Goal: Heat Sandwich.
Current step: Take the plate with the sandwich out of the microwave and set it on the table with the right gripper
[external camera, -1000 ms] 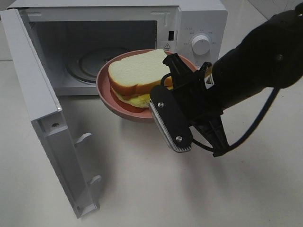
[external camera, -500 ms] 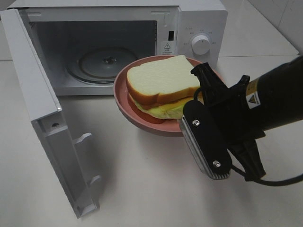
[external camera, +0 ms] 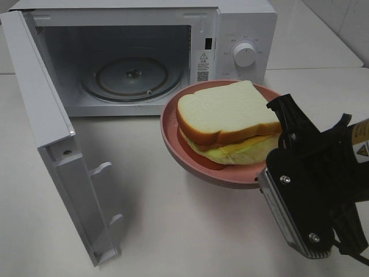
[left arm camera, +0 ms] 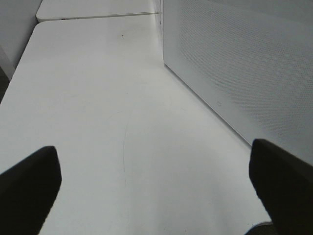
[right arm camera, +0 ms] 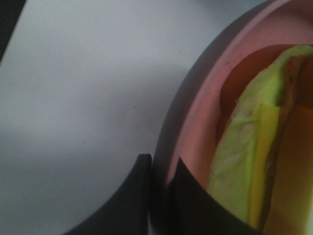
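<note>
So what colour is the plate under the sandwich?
Pink. The plate under the sandwich shows best in the exterior high view.

Matt pink plastic-looking plate [external camera: 179, 151]; soft, spongy-looking sandwich [external camera: 228, 118]; glossy white microwave [external camera: 242, 23], glass turntable [external camera: 131, 78]; smooth matt white table [external camera: 173, 231]; matt black right gripper [right arm camera: 159, 169].

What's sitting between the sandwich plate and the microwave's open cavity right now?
Nothing: in the exterior high view only bare white table separates the pink plate, carrying the sandwich, from the microwave opening.
</note>
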`<state>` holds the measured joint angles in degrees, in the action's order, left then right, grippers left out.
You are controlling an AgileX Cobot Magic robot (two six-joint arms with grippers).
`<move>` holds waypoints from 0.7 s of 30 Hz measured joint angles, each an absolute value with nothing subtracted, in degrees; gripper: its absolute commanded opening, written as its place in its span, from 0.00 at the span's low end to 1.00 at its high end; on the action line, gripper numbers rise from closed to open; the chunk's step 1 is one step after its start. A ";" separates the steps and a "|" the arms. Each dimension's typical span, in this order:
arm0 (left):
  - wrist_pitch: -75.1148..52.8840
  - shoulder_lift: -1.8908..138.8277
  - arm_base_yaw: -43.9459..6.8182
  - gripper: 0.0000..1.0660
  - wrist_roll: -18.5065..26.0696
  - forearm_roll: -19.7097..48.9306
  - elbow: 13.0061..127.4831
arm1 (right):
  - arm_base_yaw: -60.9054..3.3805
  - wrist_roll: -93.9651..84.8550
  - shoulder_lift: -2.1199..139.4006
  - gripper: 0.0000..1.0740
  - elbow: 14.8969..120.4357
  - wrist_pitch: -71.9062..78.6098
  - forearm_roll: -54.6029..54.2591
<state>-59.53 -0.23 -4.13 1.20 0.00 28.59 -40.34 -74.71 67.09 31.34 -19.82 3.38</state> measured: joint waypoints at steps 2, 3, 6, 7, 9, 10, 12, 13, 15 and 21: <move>-59.53 -0.23 -4.13 0.95 1.20 0.00 28.59 | -40.34 -74.54 66.52 0.02 31.05 -19.82 3.38; -59.53 -0.23 -4.13 0.95 1.20 0.00 28.59 | -40.34 -73.91 65.09 0.02 30.60 -20.11 3.38; -59.53 -0.23 -4.13 0.95 1.20 0.00 28.59 | -40.34 -73.22 63.66 0.02 30.19 -20.80 3.38; -59.53 -0.23 -4.13 0.95 1.20 0.00 28.59 | -40.34 -72.88 62.40 0.02 29.68 -21.31 3.55; -59.53 -0.23 -4.13 0.95 1.20 0.00 28.59 | -40.34 -72.54 61.25 0.02 29.28 -21.89 3.61; -59.53 -0.23 -4.13 0.95 1.20 0.00 28.59 | -40.34 -72.54 61.25 0.02 29.28 -21.89 3.61; -59.53 -0.23 -4.13 0.95 1.20 0.00 28.59 | -40.34 -71.91 59.47 0.02 28.71 -22.92 3.67; -59.53 -0.23 -4.13 0.95 1.20 0.00 28.59 | -40.34 -71.85 59.07 0.02 28.59 -23.20 3.84; -59.53 -0.23 -4.13 0.95 1.20 0.00 28.59 | -40.34 -71.85 58.56 0.02 28.53 -23.72 4.07; -59.53 -0.23 -4.13 0.95 1.20 0.00 28.59 | -40.34 -66.81 56.32 0.02 27.85 -26.24 8.02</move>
<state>-59.53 -0.23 -4.13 1.20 0.00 28.59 -40.34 -66.81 56.32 27.85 -26.24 8.02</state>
